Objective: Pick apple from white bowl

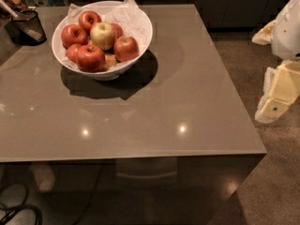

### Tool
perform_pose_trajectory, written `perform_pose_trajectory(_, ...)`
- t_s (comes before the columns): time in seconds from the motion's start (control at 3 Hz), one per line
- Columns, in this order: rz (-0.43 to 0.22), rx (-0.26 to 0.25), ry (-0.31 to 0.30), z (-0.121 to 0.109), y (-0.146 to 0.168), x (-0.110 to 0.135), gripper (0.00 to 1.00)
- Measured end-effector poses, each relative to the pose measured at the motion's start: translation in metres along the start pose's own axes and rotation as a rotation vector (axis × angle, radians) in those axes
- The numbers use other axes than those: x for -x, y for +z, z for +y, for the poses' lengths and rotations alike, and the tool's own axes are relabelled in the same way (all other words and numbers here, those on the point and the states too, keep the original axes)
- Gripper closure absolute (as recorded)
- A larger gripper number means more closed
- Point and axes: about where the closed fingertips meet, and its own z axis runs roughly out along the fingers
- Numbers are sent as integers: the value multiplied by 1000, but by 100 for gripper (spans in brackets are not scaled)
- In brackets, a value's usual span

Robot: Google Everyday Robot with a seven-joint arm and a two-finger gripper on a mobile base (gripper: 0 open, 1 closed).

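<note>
Apples [91,57] are sitting in the white bowl [140,41], which is standing toward the far left corner of the table [187,102].

Near edge: the grey, glossy table top is reflecting small points of light. Dark cables [14,212] are lying on the floor [276,191] below the near left corner.

Right edge: the end effector [276,95], a cream-coloured assembly, is hanging beyond the right edge of the table, about midway along it and over the floor. It is well apart from the bowl. It is fully open, and no object can be seen in its hold.

Far left: the bowl is resting upright on the table and casting a dark shadow toward the near right. Crinkled white paper [126,13] is lining it and rising above the far rim. Several red apples are crowding together inside, touching one another, with one yellow-green apple [103,35] lying among them near the middle.

Far left corner: a black mesh cup [29,28] is standing just beside the bowl, apart from it.
</note>
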Motion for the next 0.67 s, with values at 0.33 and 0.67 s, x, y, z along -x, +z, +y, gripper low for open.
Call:
perform_pose_trajectory(0.33, 0, 0, 0, 0, 0, 0, 0)
perform_pose_trajectory(0.67, -6, 5, -6, -15, 0, 13, 0)
